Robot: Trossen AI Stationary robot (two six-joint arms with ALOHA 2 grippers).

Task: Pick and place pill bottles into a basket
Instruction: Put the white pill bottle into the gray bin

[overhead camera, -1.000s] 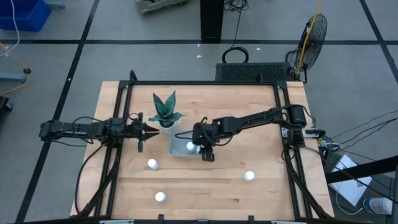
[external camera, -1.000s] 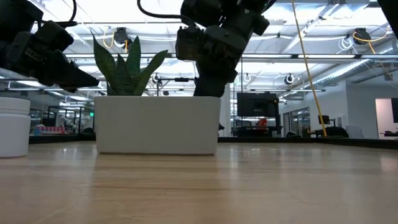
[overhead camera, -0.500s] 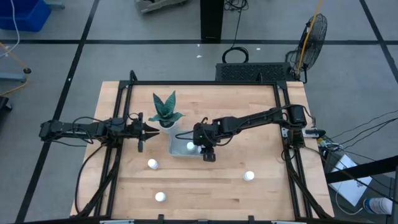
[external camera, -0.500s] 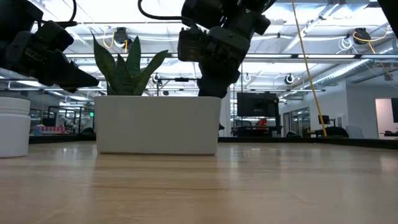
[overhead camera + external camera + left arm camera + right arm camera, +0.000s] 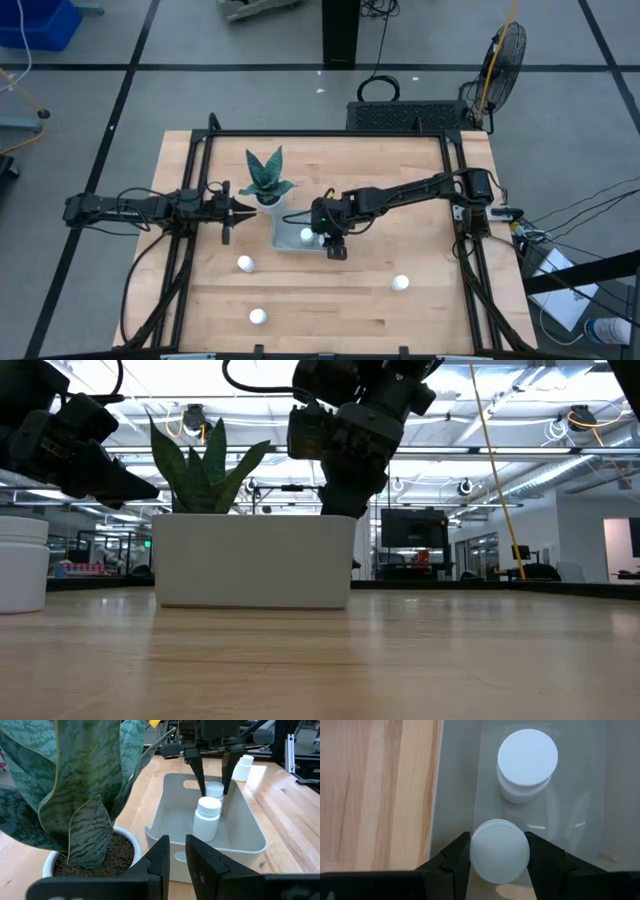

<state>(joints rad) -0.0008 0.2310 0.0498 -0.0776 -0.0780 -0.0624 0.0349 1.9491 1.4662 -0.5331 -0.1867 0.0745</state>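
Observation:
The pale grey basket sits mid-table, just right of the potted plant. Two white pill bottles stand in it: one free, resting on its base, and one between the fingers of my right gripper, which hangs over the basket's right part. Three more bottles stand on the table, at near left, at the front and at near right. My left gripper is partly open and empty, left of the plant. My right gripper pinches the bottle's round cap between its two fingers, one on each side. The fingers come from above, pointing down into the basket. The bottle stands upright inside the basket; the nearer bottle hides its base.
The plant's white pot stands against the basket's far left corner, its leaves reaching over the rim. Black frame rails run along the table's left and right sides. Bare wood lies between the loose bottles.

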